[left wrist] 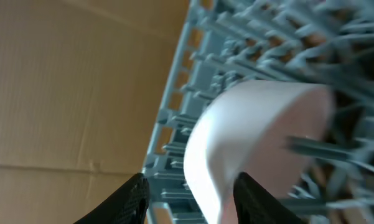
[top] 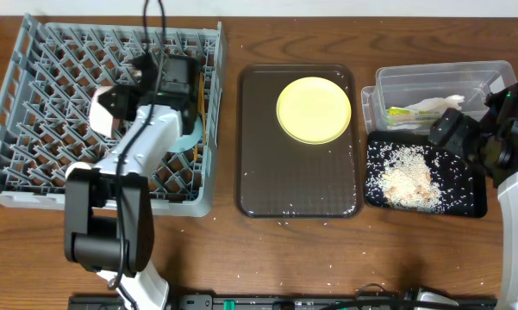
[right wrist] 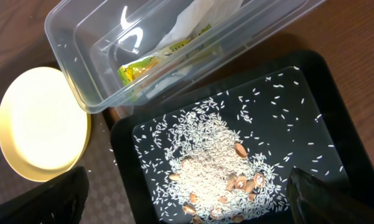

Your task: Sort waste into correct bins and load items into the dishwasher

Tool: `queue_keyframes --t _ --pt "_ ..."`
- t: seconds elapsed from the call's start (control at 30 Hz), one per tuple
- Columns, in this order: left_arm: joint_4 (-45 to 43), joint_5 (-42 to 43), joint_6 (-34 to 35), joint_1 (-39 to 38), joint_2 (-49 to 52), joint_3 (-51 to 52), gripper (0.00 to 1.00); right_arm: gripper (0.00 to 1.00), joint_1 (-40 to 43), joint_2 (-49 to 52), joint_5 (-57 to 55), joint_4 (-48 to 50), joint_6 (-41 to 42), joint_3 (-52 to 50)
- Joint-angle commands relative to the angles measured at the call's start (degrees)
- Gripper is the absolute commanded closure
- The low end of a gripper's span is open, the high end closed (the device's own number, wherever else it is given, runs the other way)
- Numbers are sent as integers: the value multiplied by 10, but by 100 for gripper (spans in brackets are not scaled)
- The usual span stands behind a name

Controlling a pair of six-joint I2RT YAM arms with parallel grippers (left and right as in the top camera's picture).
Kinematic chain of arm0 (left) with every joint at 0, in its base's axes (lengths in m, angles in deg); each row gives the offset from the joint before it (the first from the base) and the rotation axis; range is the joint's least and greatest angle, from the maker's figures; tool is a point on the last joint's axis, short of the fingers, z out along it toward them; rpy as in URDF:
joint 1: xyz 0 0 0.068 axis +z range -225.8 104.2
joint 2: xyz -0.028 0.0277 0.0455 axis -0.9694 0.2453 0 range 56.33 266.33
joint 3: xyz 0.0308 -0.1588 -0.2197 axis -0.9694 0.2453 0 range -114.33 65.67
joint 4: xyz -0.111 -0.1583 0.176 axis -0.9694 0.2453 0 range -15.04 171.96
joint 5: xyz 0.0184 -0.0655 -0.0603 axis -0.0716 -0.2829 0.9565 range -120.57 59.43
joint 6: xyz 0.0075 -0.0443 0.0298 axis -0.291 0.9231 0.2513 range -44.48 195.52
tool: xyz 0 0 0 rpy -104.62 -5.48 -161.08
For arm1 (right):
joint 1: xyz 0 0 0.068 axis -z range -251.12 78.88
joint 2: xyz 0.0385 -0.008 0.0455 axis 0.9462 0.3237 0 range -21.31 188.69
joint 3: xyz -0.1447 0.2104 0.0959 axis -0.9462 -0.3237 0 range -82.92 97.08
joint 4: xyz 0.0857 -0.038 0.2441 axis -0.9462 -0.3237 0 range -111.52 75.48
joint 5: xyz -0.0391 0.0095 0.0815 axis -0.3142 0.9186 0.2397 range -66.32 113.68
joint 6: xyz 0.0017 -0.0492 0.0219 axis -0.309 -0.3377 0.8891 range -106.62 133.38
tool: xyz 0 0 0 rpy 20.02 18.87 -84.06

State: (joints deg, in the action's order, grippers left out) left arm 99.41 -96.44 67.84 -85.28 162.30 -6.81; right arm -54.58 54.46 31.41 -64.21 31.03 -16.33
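Observation:
The grey dishwasher rack (top: 34,129) fills the left of the table. My left gripper (left wrist: 190,200) hangs over it, jaws apart. The rim of the pale pink-white bowl (left wrist: 255,140) stands on edge between the fingers, and the left finger is clear of it. From overhead, the bowl (top: 106,110) leans among the pegs. A light blue bowl (top: 190,139) shows partly under my arm, beside the thin chopsticks (top: 205,116). The yellow plate (top: 315,109) lies on the brown tray (top: 297,185). My right gripper (right wrist: 193,199) is wide open above the rice (right wrist: 205,171) in the black tray (right wrist: 336,112).
The clear tub (top: 439,86) behind the black tray (top: 470,202) holds a white napkin (right wrist: 193,18) and a green-and-yellow wrapper (right wrist: 140,67). Nut shells lie mixed into the rice pile. Loose grains are scattered on the brown tray and the wooden table (top: 284,222).

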Motion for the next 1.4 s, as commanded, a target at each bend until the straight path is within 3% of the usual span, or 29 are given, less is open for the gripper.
queue_keyframes --t 0.0,0.17,0.3,0.43,0.6,0.73,0.97,1.37 --pt "9 47 5 -36 -36 3 54 1 7 -6 0 0 7 5" --pt "17 112 22 -74 -100 3 55 1 7 -6 0 0 7 5" --pt "44 156 68 -73 -180 3 73 1 7 -6 0 0 7 5" --pt "77 282 93 -15 -245 3 92 1 7 -6 0 0 7 5" --pt "88 501 69 102 -246 3 92 1 7 -6 0 0 7 5" --pt "88 618 63 201 -212 3 92 1 7 -6 0 0 7 5" --pt "42 881 18 296 -145 3 92 1 7 -6 0 0 7 5" --pt "69 939 9 294 -94 3 93 1 7 -6 0 0 7 5"
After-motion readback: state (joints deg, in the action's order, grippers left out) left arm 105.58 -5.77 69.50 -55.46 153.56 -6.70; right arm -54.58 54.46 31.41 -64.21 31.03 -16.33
